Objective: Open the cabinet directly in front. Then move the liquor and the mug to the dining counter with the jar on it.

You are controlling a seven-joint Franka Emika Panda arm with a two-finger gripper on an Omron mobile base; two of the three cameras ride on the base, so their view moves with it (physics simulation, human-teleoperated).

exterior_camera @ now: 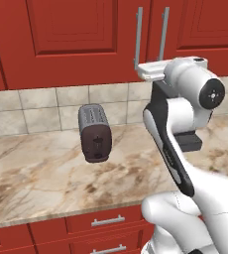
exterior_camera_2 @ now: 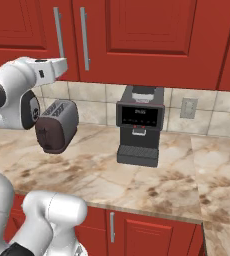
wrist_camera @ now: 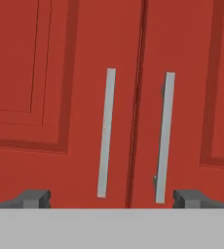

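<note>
You've got end effector (wrist_camera: 111, 198) fully spread, holding nothing, tips apart at bottom of hand view. Cabinet (wrist_camera: 65, 97) dead ahead of it, doors shut, seam between tips. Two bar handles (wrist_camera: 106, 132) flank seam, long axis vertical, running across line between tips, so no wrist roll needed before you clamp one. Toaster (exterior_camera: 94, 132), coffee machine (exterior_camera_2: 139, 125) on worktop (exterior_camera: 41, 178) below, well clear. Liquor, mug presumably behind doors.

Red raised-panel cabinet (wrist_camera: 75, 97), both doors shut, two vertical metal handles (wrist_camera: 105, 132) side by side.
</note>
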